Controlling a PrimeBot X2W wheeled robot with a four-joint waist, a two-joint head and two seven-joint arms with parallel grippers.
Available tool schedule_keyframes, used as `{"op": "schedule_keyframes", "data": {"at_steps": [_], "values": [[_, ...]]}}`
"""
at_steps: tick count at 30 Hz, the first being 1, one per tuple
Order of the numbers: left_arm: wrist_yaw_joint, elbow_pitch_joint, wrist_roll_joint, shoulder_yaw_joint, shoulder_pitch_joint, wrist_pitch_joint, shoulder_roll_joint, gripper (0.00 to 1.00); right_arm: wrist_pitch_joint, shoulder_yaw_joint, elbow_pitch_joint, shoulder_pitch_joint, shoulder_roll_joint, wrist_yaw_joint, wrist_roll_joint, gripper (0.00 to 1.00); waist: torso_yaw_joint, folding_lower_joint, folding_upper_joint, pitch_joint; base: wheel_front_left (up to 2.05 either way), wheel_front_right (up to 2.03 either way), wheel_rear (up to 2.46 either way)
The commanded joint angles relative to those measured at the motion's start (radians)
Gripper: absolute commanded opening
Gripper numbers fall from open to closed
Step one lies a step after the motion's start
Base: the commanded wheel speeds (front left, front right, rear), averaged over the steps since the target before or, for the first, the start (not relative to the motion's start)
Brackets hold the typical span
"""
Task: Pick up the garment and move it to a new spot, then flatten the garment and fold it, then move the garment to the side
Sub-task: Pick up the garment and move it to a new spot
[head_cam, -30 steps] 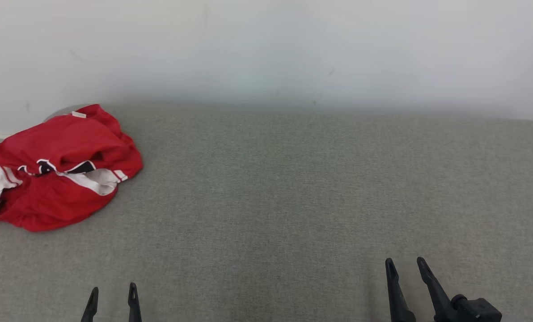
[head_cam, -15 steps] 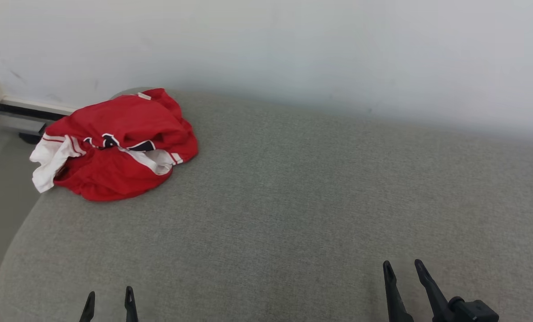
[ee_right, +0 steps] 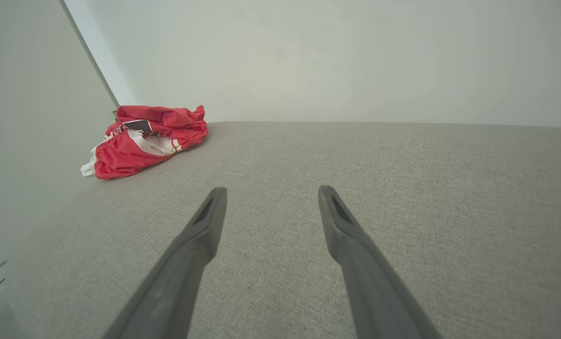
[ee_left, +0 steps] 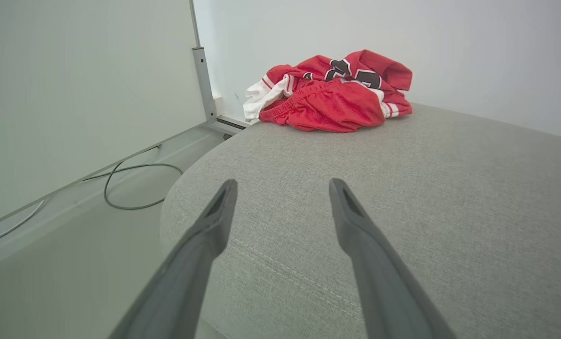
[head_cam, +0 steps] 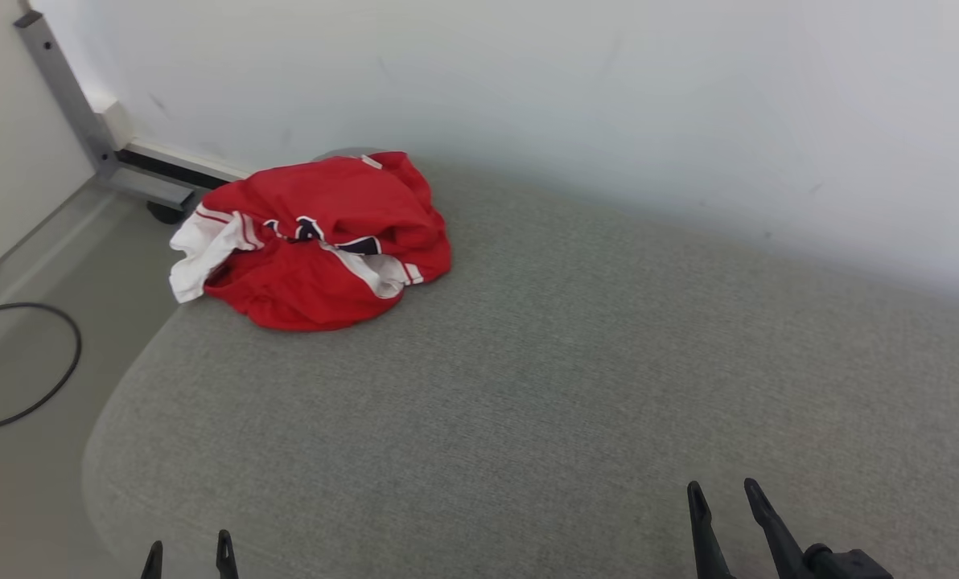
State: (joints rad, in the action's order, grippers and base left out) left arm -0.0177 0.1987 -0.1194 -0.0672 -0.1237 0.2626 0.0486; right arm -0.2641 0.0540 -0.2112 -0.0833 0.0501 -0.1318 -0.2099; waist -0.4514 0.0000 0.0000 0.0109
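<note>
- The left pincer (head_cam: 189,551) hovers over the near edge of the bench (head_cam: 528,386). It is well apart from the garment (head_cam: 318,241), on the robot's side of it. Its two fingers are spread and hold nothing.
- The garment is red with white and dark trim. It lies crumpled in a heap on the far left corner of the bench, and a white part of it hangs a little over the edge.
- The right pincer (head_cam: 721,486) is far to the right of the garment and also nearer to the robot. Its fingers are spread too, with nothing between them.
- In my judgement the task is at its very beginning. Nothing touches the garment, so the pick-up, the move to a new spot, the flattening, the fold and the last move to the side are all left to do.
- Left of the garment and lower, a dark cable (head_cam: 79,350) makes a loop on the floor. It lies below the bench, so I think it will not disturb.
- Behind the garment to the left, a grey metal post (head_cam: 63,88) rises.
- Just behind the garment stands the pale wall (head_cam: 608,96). It probably leaves little room for a reach from that side.
- Right of the garment the bench offers wide grey cloth for spreading.
</note>
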Motion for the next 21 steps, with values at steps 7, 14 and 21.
{"op": "schedule_keyframes", "data": {"at_steps": [7, 14, 21], "values": [[0.003, -0.007, -0.005, -0.022, -0.019, 0.004, 0.003, 1.0, -0.001, 0.02, -0.007, 0.005, 0.0, 0.002, -0.001, 1.0, -0.048, 0.0, 0.0, 0.008, 0.0, 0.0, 0.0], [0.013, -0.01, -0.018, -0.026, -0.016, 0.004, 0.003, 1.0, -0.001, 0.026, -0.012, 0.016, 0.0, 0.002, 0.005, 1.0, -0.051, 0.0, 0.0, 0.004, 0.0, 0.0, 0.0], [0.01, -0.002, -0.02, -0.032, -0.003, 0.004, 0.003, 1.0, -0.001, 0.031, -0.01, 0.015, 0.0, 0.002, 0.001, 1.0, -0.048, 0.0, 0.0, 0.008, 0.0, 0.0, 0.0]]}}
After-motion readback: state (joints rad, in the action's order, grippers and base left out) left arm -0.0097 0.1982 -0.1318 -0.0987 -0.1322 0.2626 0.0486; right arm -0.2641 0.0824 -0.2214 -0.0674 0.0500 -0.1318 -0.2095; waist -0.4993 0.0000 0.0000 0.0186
